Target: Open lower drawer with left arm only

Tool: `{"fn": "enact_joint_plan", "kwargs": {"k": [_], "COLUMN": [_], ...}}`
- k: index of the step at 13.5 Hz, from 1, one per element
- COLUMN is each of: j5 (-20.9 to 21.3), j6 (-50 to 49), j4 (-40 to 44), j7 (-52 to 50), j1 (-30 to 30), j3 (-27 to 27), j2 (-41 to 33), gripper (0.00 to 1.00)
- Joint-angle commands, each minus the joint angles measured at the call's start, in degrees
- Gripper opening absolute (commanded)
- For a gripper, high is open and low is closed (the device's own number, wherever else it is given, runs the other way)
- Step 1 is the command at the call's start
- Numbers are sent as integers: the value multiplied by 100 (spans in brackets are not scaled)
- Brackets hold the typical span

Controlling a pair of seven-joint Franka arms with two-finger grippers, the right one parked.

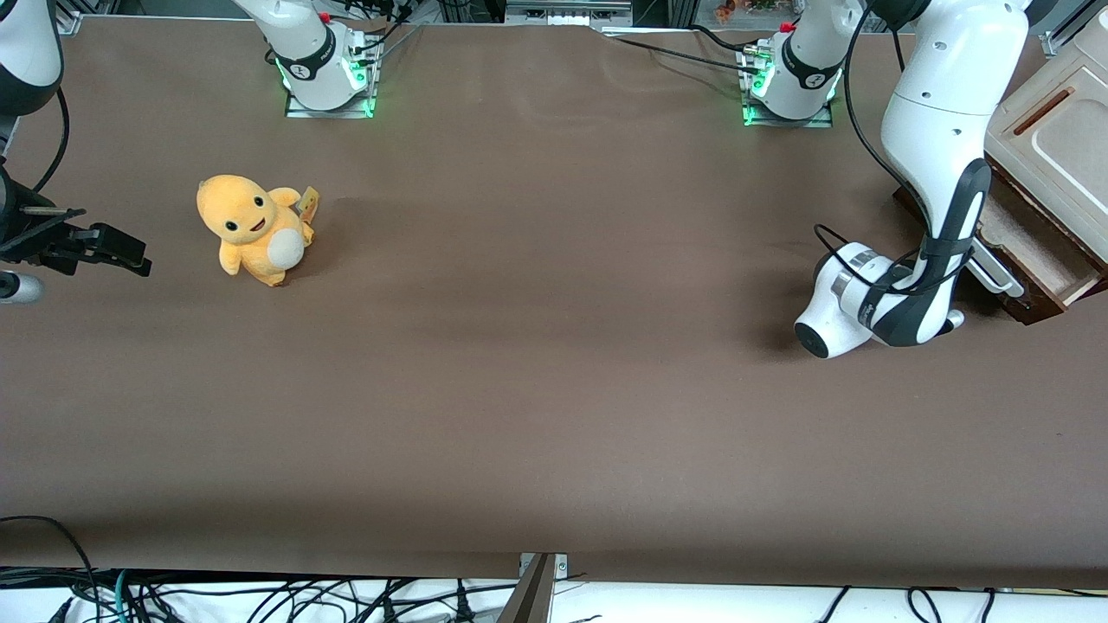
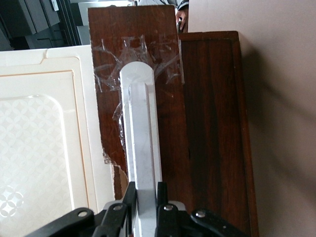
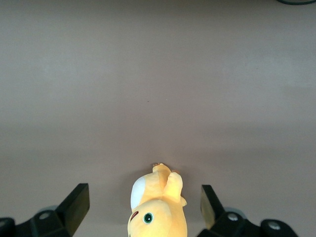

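We see the lower drawer [image 1: 1030,251] at the working arm's end of the desk [image 1: 537,415], under the cream-white upper drawer [image 1: 1060,147] with its recessed panel. It stands pulled partly out, so its pale wooden inside shows from above in the front view. Its front [image 2: 168,98] is dark brown wood with a visible grain, chipped along one edge and covered with patches of crinkled clear tape around the handle's rounded end. The long white bar handle [image 2: 140,128] runs along that front.

The left arm [image 1: 939,147] reaches down to the drawer, and its hand [image 2: 146,200] is clamped on the bar handle: in the wrist view the two black fingers [image 2: 162,197] press against either side of the white bar near one end.

Toward the parked arm's end of the desk, well apart from the drawers, sits an orange plush toy [image 1: 253,229] with a white belly
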Motion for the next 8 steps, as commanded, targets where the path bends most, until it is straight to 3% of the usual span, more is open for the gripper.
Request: {"fn": "enact_joint_plan", "kwargs": {"k": [1,2,3,8], "j5": [-133,-159,-160,-256], "j6": [-248,-248,-248,-230], "j4": [187,187,187,213], "j7": [136,127,153,215], "j1": [-95,-95,-95,-86], "j3": [27,27,18,-26], "j2": [117,117,100,47], "gripper": [15,67,100,100]}}
